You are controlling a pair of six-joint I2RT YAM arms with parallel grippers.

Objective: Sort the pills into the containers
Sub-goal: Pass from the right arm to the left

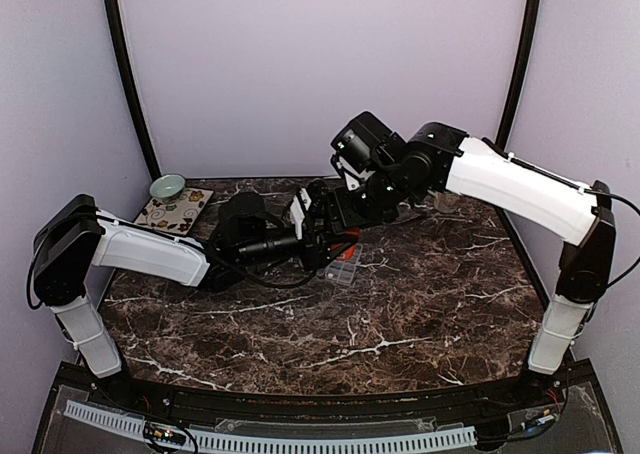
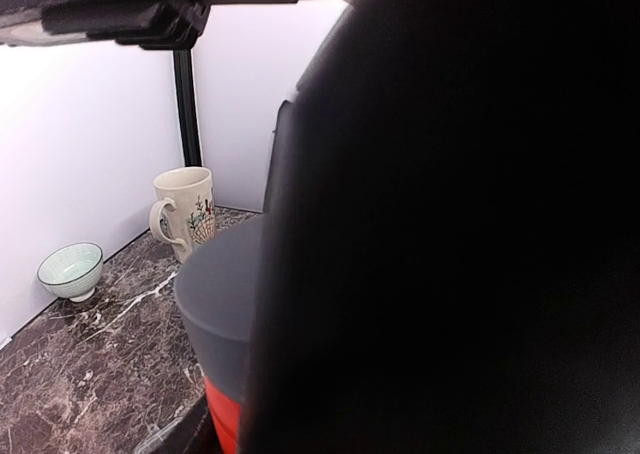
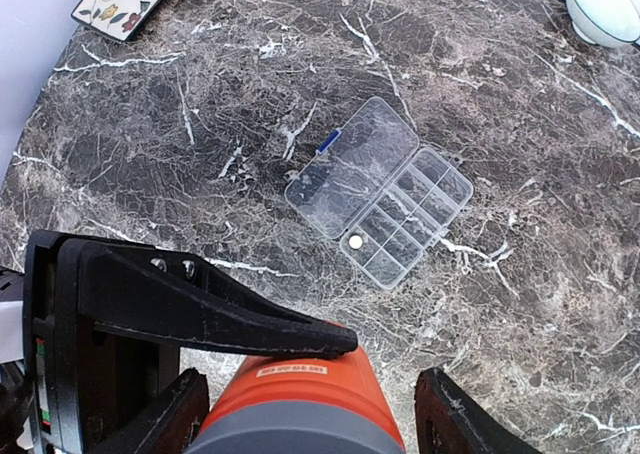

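Note:
The containers are a clear organiser box [image 3: 380, 189] lying open on the marble, its lid flat to the left. One white pill [image 3: 356, 241] sits in a near compartment. An orange bottle [image 3: 300, 389] with a grey cap [image 2: 215, 294] hangs in the air above the table. My left gripper [image 1: 308, 236] is shut on the bottle, one black finger [image 3: 220, 319] lying along its side. My right gripper [image 3: 305, 414] stands open astride the cap, with a gap on each side. A dark mass fills most of the left wrist view.
A patterned square plate [image 1: 175, 211] and a pale green bowl [image 1: 167, 186] sit at the back left. A second bowl [image 3: 605, 4] and a cream mug [image 2: 185, 209] stand by the back wall. A small blue piece [image 3: 327, 142] lies at the lid's edge.

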